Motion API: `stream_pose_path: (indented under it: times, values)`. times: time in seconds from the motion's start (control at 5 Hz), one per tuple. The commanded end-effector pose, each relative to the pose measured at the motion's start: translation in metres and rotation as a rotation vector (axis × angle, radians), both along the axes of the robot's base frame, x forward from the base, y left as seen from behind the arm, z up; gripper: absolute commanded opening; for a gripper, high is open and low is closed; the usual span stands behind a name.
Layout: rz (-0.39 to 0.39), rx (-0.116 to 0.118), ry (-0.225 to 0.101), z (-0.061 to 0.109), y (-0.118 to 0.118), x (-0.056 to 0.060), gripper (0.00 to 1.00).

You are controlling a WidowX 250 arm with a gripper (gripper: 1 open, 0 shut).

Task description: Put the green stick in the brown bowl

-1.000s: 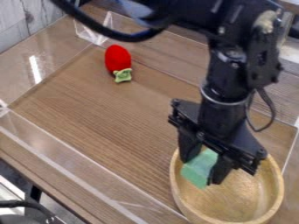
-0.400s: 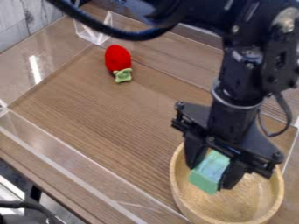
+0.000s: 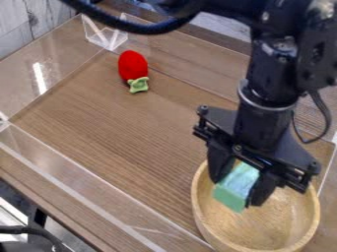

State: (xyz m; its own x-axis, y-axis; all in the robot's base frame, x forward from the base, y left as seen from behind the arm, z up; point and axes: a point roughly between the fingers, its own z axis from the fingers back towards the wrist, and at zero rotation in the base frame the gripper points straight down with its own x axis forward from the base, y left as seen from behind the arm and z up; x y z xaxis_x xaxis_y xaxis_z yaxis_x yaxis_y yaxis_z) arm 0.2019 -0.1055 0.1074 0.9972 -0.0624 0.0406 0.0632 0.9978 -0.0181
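Note:
The green stick (image 3: 237,189) is a light-green block held upright between the black fingers of my gripper (image 3: 245,193), which is shut on it and points straight down. It hangs over the left part of the brown bowl (image 3: 293,228), a round light-brown wooden bowl at the lower right, partly cut off by the frame edge. The stick's lower end sits just above the bowl's inside; I cannot tell whether it touches the bottom. The black arm rises above the gripper and hides part of the bowl's far rim.
A red strawberry-like toy (image 3: 133,67) with a green leafy end lies on the wooden table (image 3: 118,128) at the upper left. A clear plastic wall (image 3: 27,84) borders the table along its left and near sides.
The gripper with the green stick has shifted slightly right, staying over the bowl. Its grip has not changed.

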Motion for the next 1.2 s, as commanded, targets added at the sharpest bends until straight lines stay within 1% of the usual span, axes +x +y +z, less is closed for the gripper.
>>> stream_pose_path:
  times: [0.0,0.2,0.4,0.6,0.8,1.0]
  values:
    - [0.005,-0.027,-0.05,0.011,0.009,0.011,0.0]
    - [0.024,-0.034,-0.051,0.009,0.003,0.011,0.0]
    - [0.019,-0.039,-0.046,-0.002,-0.001,0.012,1.0]
    - [0.026,-0.041,-0.053,-0.003,0.0,0.015,1.0]
    - [-0.003,-0.034,-0.058,0.003,0.011,0.013,1.0]
    - [-0.025,-0.025,-0.081,0.014,0.025,0.015,1.0]
